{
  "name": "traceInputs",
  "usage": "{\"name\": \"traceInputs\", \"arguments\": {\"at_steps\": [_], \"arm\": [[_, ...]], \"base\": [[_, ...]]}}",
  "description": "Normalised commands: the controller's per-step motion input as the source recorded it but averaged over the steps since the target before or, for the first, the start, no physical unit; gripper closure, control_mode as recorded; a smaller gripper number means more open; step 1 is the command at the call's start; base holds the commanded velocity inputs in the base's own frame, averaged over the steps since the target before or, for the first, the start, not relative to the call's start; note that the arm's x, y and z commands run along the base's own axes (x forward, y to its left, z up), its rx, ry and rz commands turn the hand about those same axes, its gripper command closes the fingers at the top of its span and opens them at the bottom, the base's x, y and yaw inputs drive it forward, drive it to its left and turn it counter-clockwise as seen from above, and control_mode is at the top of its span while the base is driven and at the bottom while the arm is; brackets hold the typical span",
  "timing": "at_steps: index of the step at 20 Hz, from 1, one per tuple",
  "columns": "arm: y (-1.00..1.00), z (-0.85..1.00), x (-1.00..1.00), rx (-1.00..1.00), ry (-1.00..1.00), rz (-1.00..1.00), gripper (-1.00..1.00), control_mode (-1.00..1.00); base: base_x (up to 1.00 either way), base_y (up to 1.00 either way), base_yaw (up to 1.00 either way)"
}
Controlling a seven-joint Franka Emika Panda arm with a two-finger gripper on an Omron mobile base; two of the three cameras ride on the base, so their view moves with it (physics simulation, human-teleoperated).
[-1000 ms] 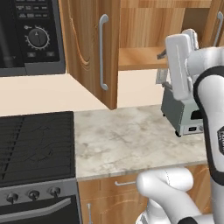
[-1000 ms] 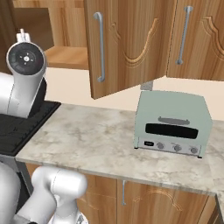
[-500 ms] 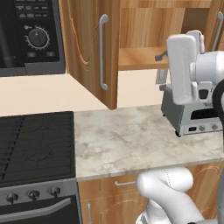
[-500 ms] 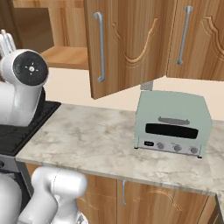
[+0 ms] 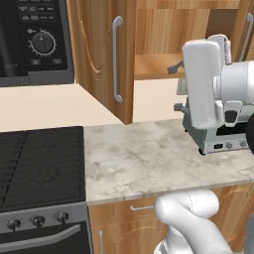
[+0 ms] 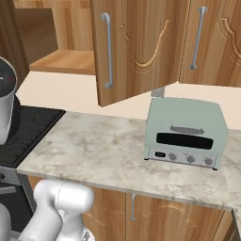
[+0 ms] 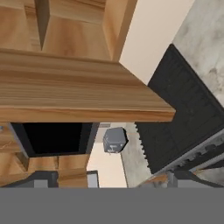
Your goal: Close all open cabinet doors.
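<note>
Bright, even rendered light — soft shadows, no glare, everything sharp.

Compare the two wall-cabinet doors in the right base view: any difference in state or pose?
The left door is swung open, angled out over the counter; the right door sits shut, flush with the cabinet. The left door's bottom edge looks lower in view. Both share brown wood grain, a carved curved panel, and a vertical silver bar handle.

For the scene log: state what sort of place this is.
A simulated home kitchen, it seems: wood wall cabinets with two cabinet doors swung open, a black stove beside a marble-look counter, and a pale green toaster oven.
</note>
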Motion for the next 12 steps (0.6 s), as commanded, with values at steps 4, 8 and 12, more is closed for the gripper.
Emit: {"name": "traceInputs", "arguments": {"at_steps": [4, 8, 12], "arm": [[0.57, -0.11, -0.24, -0.06, 0.12, 0.0, -1.0, -1.0], [0.84, -0.29, -0.01, -0.14, 0.03, 0.0, -1.0, -1.0], [0.84, -0.23, 0.13, -0.11, -0.04, -0.09, -1.0, -1.0]], "base": [[0.0, 0.0, 0.0], [0.0, 0.0, 0.0], [0.0, 0.0, 0.0]]}}
